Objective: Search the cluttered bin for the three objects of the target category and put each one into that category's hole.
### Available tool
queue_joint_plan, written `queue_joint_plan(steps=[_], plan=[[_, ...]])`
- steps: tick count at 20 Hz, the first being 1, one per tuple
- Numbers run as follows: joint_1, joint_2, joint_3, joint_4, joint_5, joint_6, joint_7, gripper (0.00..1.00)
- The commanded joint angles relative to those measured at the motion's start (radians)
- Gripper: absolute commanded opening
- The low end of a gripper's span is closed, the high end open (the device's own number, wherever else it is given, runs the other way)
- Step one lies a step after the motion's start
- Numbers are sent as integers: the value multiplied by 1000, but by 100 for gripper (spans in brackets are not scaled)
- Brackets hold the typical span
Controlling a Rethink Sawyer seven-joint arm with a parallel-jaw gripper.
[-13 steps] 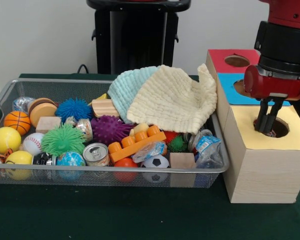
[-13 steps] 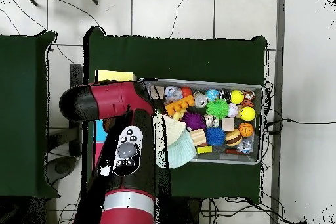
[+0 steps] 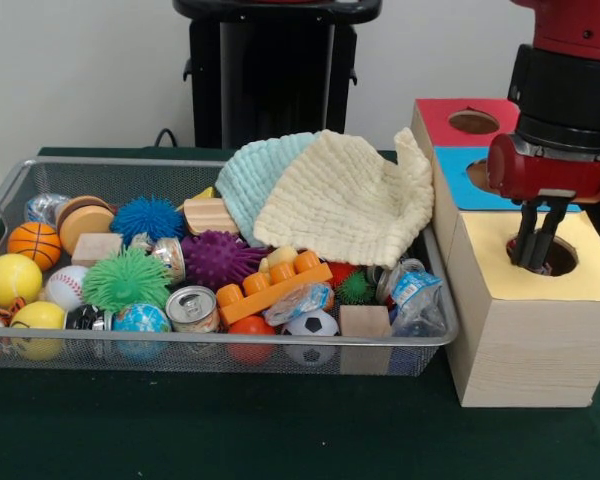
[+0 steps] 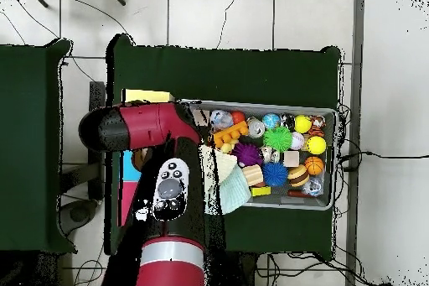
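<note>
The hole [image 3: 552, 256] is a round cut-out in the pale yellow top of a light wood-grain box [image 3: 525, 340], which stands just beside the right end of the cluttered bin [image 3: 210, 345] in the front view. Behind the yellow top sit a blue top [image 3: 455, 178] and a red top [image 3: 450, 120], the red one with its own round hole.

The gripper [image 3: 536, 250] hangs straight down from the red and black arm [image 3: 565, 110], its two dark fingers [image 3: 525, 232] close together, with only a narrow gap between them, and their tips reaching to the hole's rim or just inside it. A small object can be seen held between them.

The cluttered bin is a wide, shallow basket of silver wire mesh with a rounded metal rim, standing on the green table [image 3: 230, 430]. It is crowded: a pale yellow cloth [image 3: 345, 205] lies over a light blue cloth [image 3: 255, 180] at the back right, and below them a purple spiky ball [image 3: 218, 258], a green spiky ball [image 3: 126, 280], a blue spiky ball [image 3: 146, 218], a basketball [image 3: 34, 243], a baseball [image 3: 66, 286], a yellow ball [image 3: 11, 279], a small soccer ball [image 3: 311, 324], an orange toy brick [image 3: 272, 288], a tin can [image 3: 192, 308] and a wooden block [image 3: 364, 322]

In the overhead view the arm [image 4: 147, 127] covers most of the boxes
</note>
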Motion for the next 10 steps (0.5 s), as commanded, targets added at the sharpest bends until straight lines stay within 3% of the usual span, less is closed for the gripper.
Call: queue_joint_plan(steps=[1,6,10], plan=[[-69,168,115,53,-37,-143,75,0],[-90,219,139,50,-48,-227,84,0],[-98,229,147,48,-52,-236,83,0]])
